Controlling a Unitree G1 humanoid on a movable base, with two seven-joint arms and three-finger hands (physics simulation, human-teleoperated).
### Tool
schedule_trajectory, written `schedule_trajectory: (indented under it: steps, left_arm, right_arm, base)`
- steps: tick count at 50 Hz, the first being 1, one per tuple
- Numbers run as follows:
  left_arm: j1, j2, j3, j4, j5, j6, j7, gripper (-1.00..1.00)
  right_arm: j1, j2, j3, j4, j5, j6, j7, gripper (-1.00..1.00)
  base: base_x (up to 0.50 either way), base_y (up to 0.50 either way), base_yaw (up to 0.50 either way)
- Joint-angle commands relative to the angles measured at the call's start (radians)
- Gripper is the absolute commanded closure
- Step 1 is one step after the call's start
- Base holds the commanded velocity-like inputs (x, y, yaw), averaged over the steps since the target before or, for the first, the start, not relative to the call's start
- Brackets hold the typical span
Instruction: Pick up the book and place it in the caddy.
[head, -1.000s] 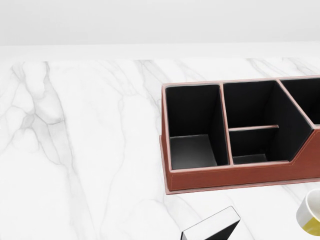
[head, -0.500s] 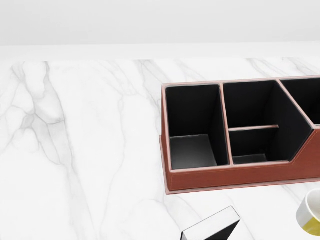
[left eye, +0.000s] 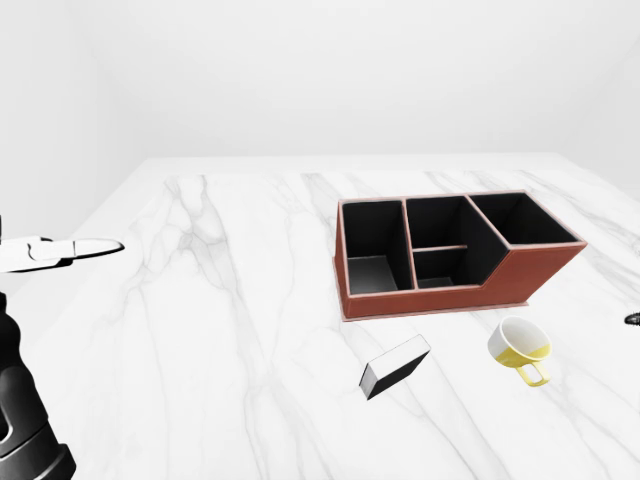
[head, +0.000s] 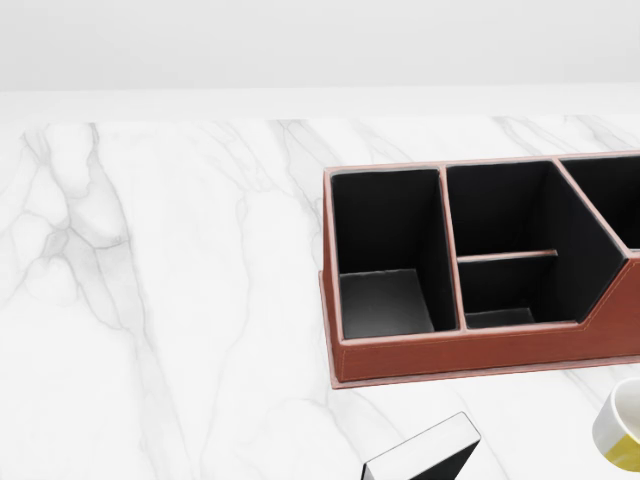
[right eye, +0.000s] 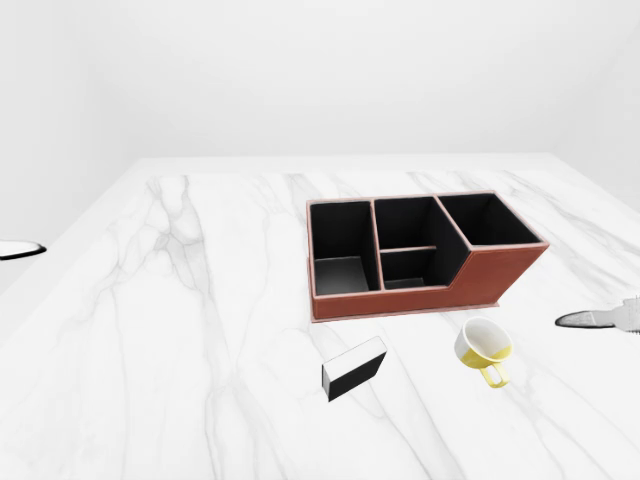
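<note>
The book (left eye: 395, 365) is small, with a black cover and white page edges. It lies on the white marble table (left eye: 230, 330), below the caddy in the left-eye view; it is cut off at the bottom in the head view. The brown caddy (left eye: 440, 298) has black empty compartments, seen close in the head view (head: 480, 352). My left hand (left eye: 95, 247) hovers open at the left edge, far from the book. My right hand (right eye: 580, 320) shows at the right edge of the right-eye view, fingers out flat, empty, to the right of the cup.
A white cup with a yellow handle (left eye: 519, 345) stands on the table to the right of the book and below the caddy's right end. My black left arm (left eye: 25, 410) fills the bottom left corner of the left-eye view.
</note>
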Motion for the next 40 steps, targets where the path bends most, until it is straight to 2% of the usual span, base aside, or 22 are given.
schedule_trajectory:
  steps: [1,20,40]
  left_arm:
    - [0.001,-0.002,0.000,-0.001,0.002,0.000,-0.001,-1.00]
    - [0.003,-0.005,-0.003,0.006,0.007,0.000,-0.002,-1.00]
    - [0.002,-0.006,-0.006,0.012,0.009,0.000,-0.001,-1.00]
  right_arm:
    - [0.004,0.067,0.067,-0.011,-0.071,0.000,0.000,-1.00]
    - [0.074,0.241,0.197,-0.027,-0.211,0.000,0.000,-1.00]
    - [0.102,0.321,0.299,-0.021,-0.336,0.000,0.000,-1.00]
  base:
    - [0.00,0.00,0.00]
    - [0.00,0.00,0.00]
    - [0.00,0.00,0.00]
